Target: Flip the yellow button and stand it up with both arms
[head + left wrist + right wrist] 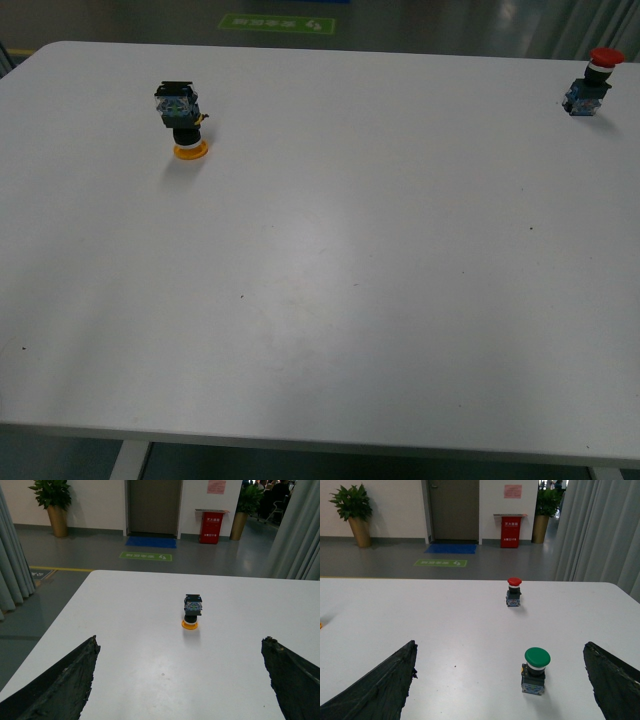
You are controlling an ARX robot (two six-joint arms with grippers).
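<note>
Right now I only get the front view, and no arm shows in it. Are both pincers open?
Observer: Yes. The left pincer is wide open, with the yellow button ahead, roughly on its midline.
Operator: And the right one?
Observer: The right pincer is open too, holding nothing.
Operator: Anything near it that I can't see?
Observer: A green button stands cap up, close ahead of it, nearer than the red button.
</note>
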